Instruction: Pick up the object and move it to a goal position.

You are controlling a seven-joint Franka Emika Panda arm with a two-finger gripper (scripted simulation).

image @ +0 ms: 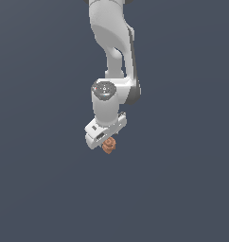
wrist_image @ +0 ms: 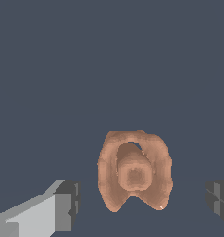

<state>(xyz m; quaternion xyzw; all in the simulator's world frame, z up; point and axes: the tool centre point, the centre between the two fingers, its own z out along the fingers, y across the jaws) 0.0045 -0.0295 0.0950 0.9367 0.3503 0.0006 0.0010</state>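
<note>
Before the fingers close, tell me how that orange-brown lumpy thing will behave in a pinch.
The object looks rigid, so it should not deform. Its knobbly, rounded lobes give the fingers few flat faces, so it may twist or slip as they close. It is far smaller than the gripper, so probably light.

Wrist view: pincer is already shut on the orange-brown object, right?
No. The pincer is open: in the wrist view its fingers stand apart on either side of the orange-brown object, with clear gaps and no contact.
</note>
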